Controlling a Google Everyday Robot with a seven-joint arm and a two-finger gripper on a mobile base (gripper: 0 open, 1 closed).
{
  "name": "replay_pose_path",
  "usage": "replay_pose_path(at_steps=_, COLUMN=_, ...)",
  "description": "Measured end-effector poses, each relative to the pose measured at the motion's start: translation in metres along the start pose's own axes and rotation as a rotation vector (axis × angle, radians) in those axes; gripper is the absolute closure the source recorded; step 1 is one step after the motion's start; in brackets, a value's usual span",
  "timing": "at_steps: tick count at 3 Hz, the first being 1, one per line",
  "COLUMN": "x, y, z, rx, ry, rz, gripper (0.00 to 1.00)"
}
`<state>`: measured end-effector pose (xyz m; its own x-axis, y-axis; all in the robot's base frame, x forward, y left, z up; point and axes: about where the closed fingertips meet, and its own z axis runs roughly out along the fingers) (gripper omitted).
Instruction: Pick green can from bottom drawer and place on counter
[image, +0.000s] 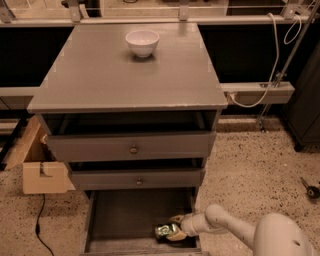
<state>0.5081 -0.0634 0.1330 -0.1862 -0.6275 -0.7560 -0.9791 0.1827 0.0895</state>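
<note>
The green can (164, 231) lies on its side on the dark floor of the bottom drawer (125, 215), near its front right corner. The drawer is pulled out. My gripper (175, 228) reaches in from the right, low in the drawer, at the can's right end. Its two tan fingers (176, 219) are open and stand either side of that end, one behind it and one in front. The counter (125, 75) is the wide grey top of the cabinet, well above the gripper.
A white bowl (142, 42) stands at the back middle of the counter. Two shallower drawers with round knobs (133, 149) are partly pulled out above the bottom drawer. A cardboard box (37, 167) sits on the floor at the left. A cable (252, 102) hangs at the right.
</note>
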Motion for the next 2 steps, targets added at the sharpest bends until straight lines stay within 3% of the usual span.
replay_pose_path(at_steps=1, x=-0.024, y=0.006, z=-0.039, rx=-0.026, ry=-0.124, rz=-0.06, gripper=0.89)
replay_pose_path(at_steps=2, x=-0.044, y=0.008, z=-0.101, rx=-0.007, ry=-0.157, rz=-0.133, gripper=1.0)
